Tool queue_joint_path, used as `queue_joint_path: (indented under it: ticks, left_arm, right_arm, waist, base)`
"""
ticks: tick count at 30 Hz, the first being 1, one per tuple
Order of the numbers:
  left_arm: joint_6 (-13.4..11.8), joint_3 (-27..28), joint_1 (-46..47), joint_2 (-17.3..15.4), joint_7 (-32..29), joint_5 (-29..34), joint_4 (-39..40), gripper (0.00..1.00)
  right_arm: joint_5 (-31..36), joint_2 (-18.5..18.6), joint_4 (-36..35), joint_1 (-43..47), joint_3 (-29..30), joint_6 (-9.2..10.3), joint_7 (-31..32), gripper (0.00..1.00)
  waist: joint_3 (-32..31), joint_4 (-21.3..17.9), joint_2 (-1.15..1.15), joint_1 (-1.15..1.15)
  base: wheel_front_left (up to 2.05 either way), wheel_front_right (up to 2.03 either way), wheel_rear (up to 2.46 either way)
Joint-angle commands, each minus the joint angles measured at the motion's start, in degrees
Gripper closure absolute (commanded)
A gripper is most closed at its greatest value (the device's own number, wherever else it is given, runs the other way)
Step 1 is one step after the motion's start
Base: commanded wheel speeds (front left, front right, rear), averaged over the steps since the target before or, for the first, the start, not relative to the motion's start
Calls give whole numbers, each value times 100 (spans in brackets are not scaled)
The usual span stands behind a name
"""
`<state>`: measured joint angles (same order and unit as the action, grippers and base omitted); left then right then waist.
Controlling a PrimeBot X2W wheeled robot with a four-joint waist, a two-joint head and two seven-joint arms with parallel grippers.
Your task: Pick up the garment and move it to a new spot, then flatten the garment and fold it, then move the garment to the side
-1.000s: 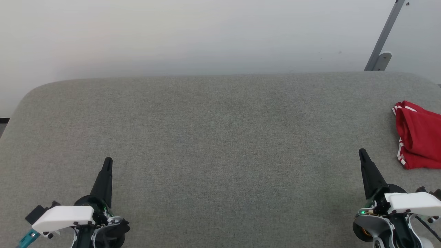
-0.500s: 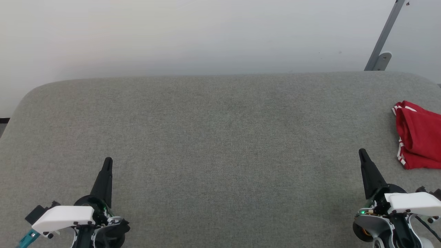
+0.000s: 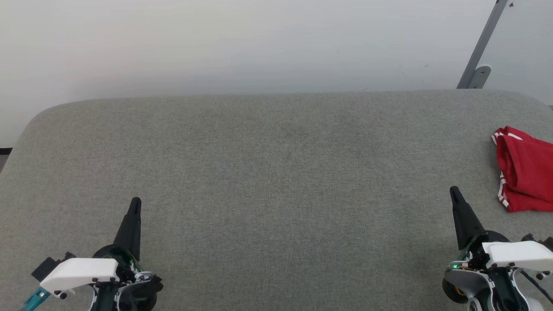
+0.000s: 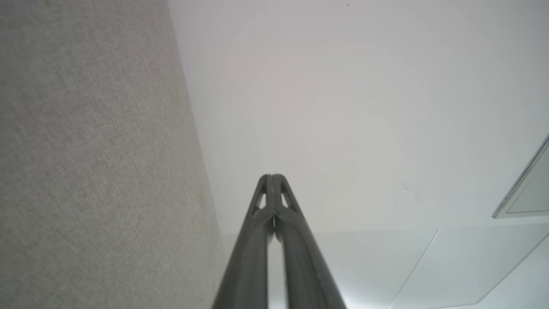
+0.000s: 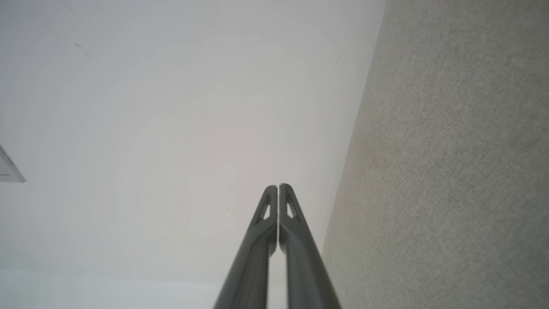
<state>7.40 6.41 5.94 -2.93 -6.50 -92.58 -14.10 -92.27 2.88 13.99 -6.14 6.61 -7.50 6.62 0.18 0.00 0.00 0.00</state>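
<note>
A wide grey fabric-covered surface (image 3: 276, 181) is stretching across the head view with rounded far corners, taking up most of what lies before the robot. Behind it a plain pale wall (image 3: 242, 43) is running along the far edge.

The garment (image 3: 525, 172), red with red-and-white striped trim, is lying bunched and doubled over on itself at the far right of the surface. The right edge of the head view is cutting it off, so its full extent cannot be told. It is resting on the fabric with nothing touching it.

The right gripper (image 3: 453, 191) is sitting at the lower right. Its two dark fingers are pressing together into a single point with nothing between them, aiming up the view and slightly leftward. The garment is lying to the right of that tip, roughly level with it and reaching farther up the view. It is near the tip but apart, with a strip of bare grey showing between them.

The left gripper (image 3: 135, 201) is sitting at the lower left, likewise closed on nothing. It is well apart from the garment, across nearly the whole width of the surface.

In each wrist view the fingers are meeting at the tips, with the grey surface along one side and the wall beyond.

A slim grey metal strut (image 3: 481, 47) is slanting up the wall at the upper right.
</note>
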Motion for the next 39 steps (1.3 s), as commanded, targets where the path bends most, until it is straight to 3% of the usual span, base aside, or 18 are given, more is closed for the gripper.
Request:
queue_joint_path:
  ticks: [1,39]
  left_arm:
    - [16,15,69,4,-17,22,-1,100]
    - [16,20,70,7,-22,29,0,100]
  right_arm:
    - [-21,-10,11,-24,-2,2,9,100]
    - [-23,-10,10,-23,-4,2,5,100]
  waist:
    - [0,0,0,0]
    - [0,0,0,0]
  base:
    - [0,0,0]
    - [0,0,0]
